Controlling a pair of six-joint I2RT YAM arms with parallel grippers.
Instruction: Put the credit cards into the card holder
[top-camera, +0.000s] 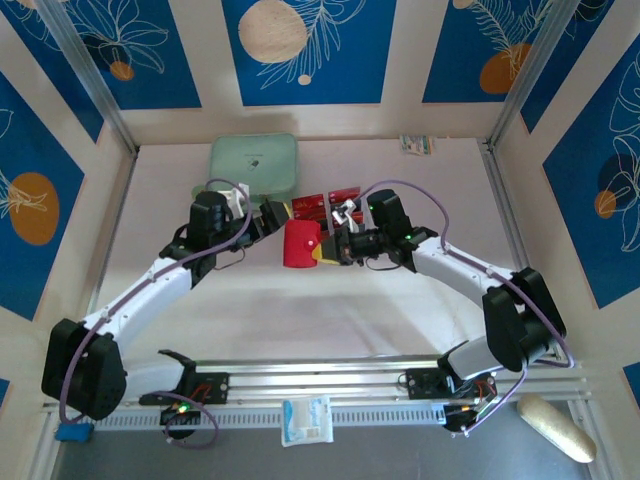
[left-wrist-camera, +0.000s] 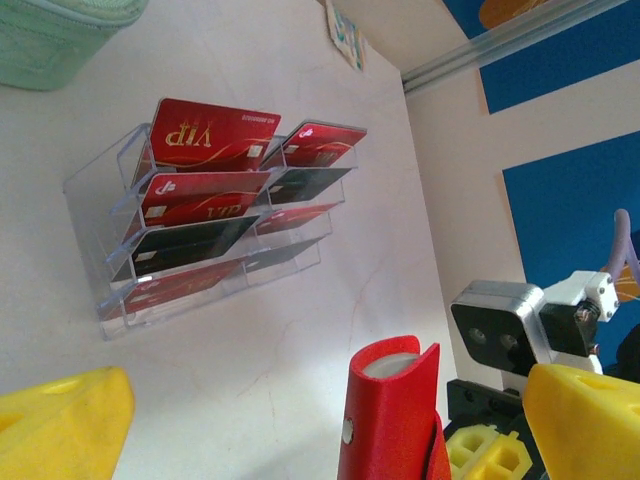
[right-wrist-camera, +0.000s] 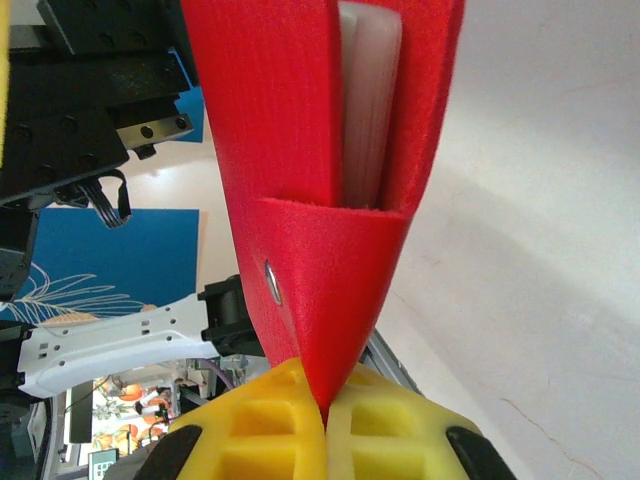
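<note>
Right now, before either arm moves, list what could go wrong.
1. The right gripper pinches the small red felt card holder by its snap tab alone; it may swing or slip out.
2. The holder's covers stand barely apart around the pale sleeves, so a card could miss them.
3. The red and black credit cards sit in a clear tiered plastic rack; the open left gripper might drag it.

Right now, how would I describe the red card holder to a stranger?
Find the mint-green zip case at the far side of the table; a clear plastic rack of red and black cards sits by its near right corner. In front of that, the right tool pinches a small red felt wallet: the only folded red item, pale sleeves inside.
</note>
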